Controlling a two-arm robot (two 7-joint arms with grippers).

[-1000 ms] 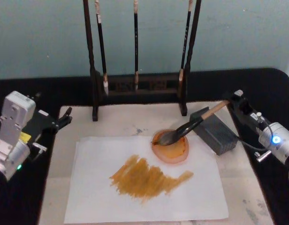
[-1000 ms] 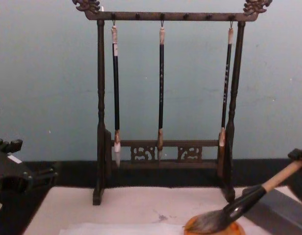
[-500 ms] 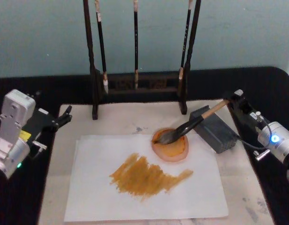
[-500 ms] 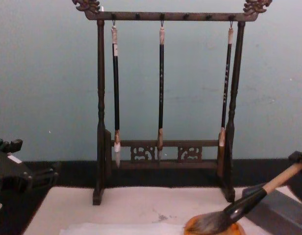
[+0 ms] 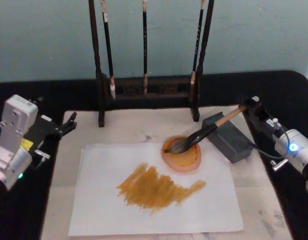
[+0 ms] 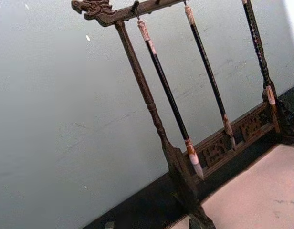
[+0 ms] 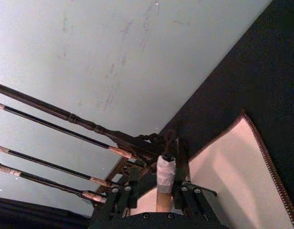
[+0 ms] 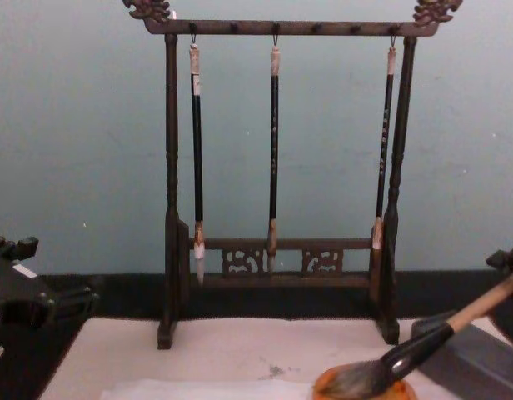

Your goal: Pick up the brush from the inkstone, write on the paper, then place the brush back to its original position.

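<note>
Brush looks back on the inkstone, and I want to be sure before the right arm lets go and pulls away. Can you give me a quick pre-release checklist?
1. Brush bristles rest in the inkstone: ok.
2. Handle leans on the grey block: ok.
3. Right gripper is at the handle's end, cap between its fingers in the right wrist view: ok; grip: already loosening.
4. Paper carries an ochre stroke, writing done: ok.
5. Left gripper parked at the mat's left edge, away from the brush: ok.
6. Brush rack stands behind, off the retreat path: ok.

Soft, even, dim light throughout; shadows are faint, no glare, and all views look slightly blurred.
</note>
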